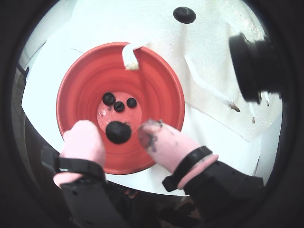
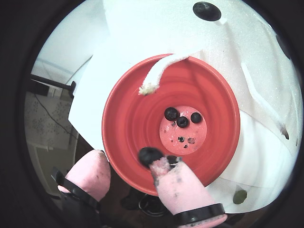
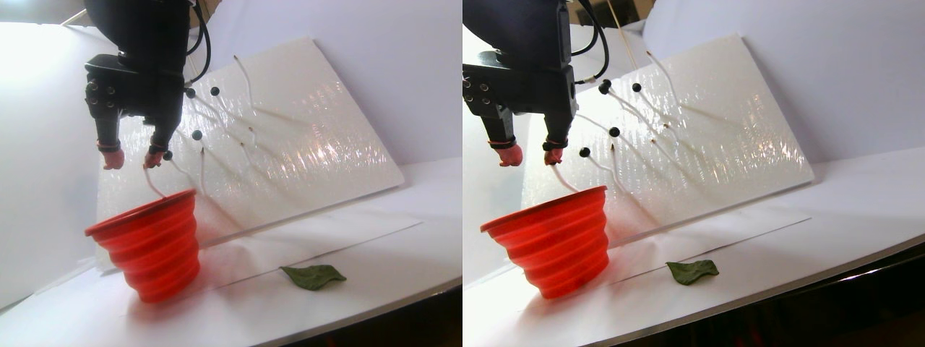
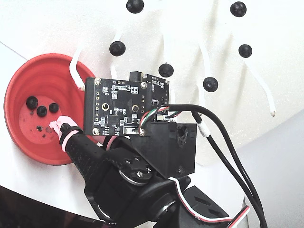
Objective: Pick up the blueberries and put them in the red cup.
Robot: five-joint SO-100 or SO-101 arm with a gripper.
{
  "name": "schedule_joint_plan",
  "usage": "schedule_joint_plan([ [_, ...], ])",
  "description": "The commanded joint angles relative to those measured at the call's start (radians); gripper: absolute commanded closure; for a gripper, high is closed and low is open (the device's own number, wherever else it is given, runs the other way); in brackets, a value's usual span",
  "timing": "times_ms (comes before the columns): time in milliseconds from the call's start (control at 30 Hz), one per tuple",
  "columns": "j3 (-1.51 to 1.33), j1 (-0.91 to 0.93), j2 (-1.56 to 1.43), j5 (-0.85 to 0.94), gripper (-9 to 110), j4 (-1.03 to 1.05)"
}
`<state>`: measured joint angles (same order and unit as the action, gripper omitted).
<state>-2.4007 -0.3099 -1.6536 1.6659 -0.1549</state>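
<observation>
Both wrist views show the jaws spread wide over the red cup, a blueberry between them, while the stereo pair shows the green leaf lower centre on the counter.

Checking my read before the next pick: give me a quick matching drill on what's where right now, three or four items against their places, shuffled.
Items:
1. red cup
2. green leaf
3. three blueberries
4. gripper
5. blueberries still on stems

Places:
A. lying on the cup's flat bottom
B. on the tilted white board
C. open, above the cup's mouth, one berry between the pink fingertips
D. flat on the table, right of the cup in the stereo pair view
E. upright at the board's lower left in that view

Pairs: 1-E, 2-D, 3-A, 4-C, 5-B
</observation>
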Motion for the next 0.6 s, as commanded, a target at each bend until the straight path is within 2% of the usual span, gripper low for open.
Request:
schedule_joint_plan([
  [0,0.014,-0.023,-0.077,0.003,82,0.002],
  [567,0.061,0.061,-0.129,0.009,84,-0.008],
])
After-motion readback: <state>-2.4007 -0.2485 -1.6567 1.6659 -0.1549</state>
